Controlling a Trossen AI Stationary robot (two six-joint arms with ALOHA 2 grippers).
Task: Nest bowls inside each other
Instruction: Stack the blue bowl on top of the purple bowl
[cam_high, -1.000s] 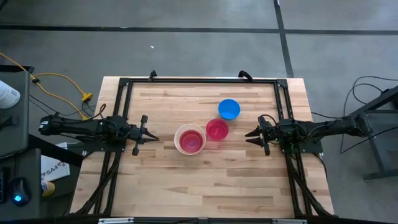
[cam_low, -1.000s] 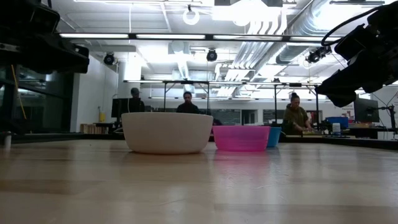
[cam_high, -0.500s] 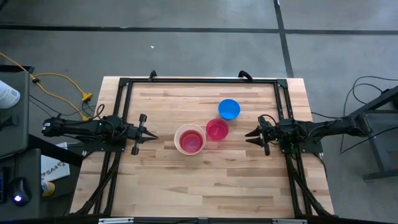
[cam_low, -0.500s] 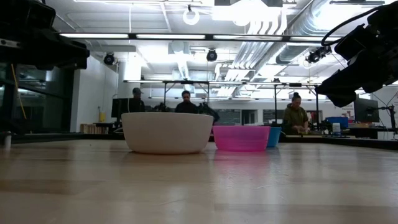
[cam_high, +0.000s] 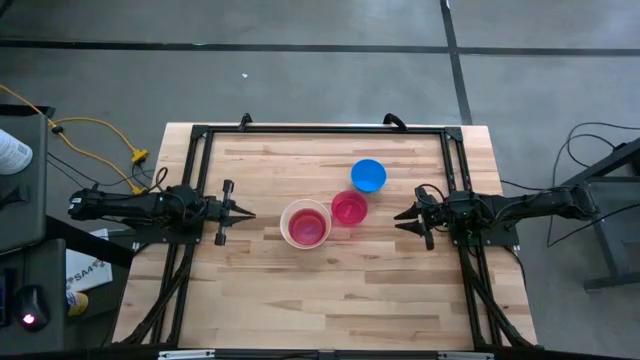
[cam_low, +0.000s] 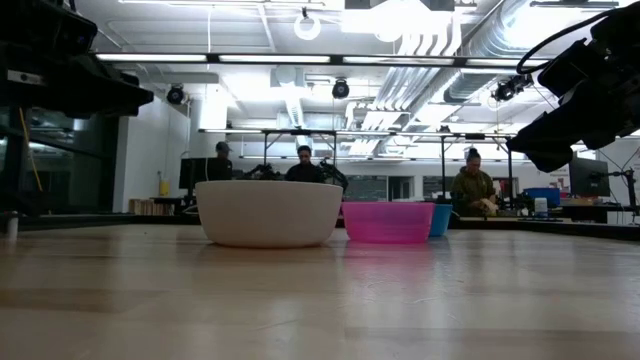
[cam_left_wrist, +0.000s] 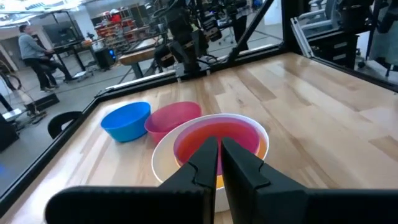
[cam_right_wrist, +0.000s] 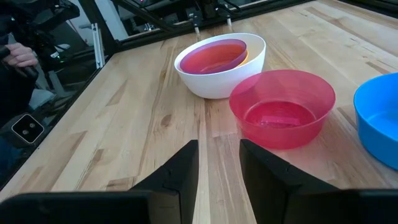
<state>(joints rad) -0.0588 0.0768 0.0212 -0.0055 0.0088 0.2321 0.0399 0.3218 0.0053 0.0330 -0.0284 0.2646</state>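
Observation:
The white bowl (cam_high: 286, 225) sits on its base at the table's middle, with a purple bowl (cam_right_wrist: 211, 59) nested in it and a yellow rim (cam_right_wrist: 244, 58) showing between them. A red-pink bowl (cam_high: 349, 208) rests against the white bowl's right side. The blue bowl (cam_high: 368, 175) stands just beyond the red-pink one. My left gripper (cam_high: 248, 214) is shut and hovers left of the white bowl (cam_left_wrist: 249, 119), pointing at it. My right gripper (cam_high: 398, 218) is open and hovers right of the red-pink bowl (cam_right_wrist: 283, 109), with nothing between its fingers (cam_right_wrist: 186, 165).
A black metal frame (cam_high: 200, 140) runs along the table's left, far and right edges. Bare wood lies toward the near edge (cam_high: 320, 310). Yellow cables (cam_high: 100, 130) lie on the floor at the left. People sit at desks (cam_low: 475, 190) in the room behind.
My left gripper has tipped up slightly, staying shut and in place. The bowls have not moved.

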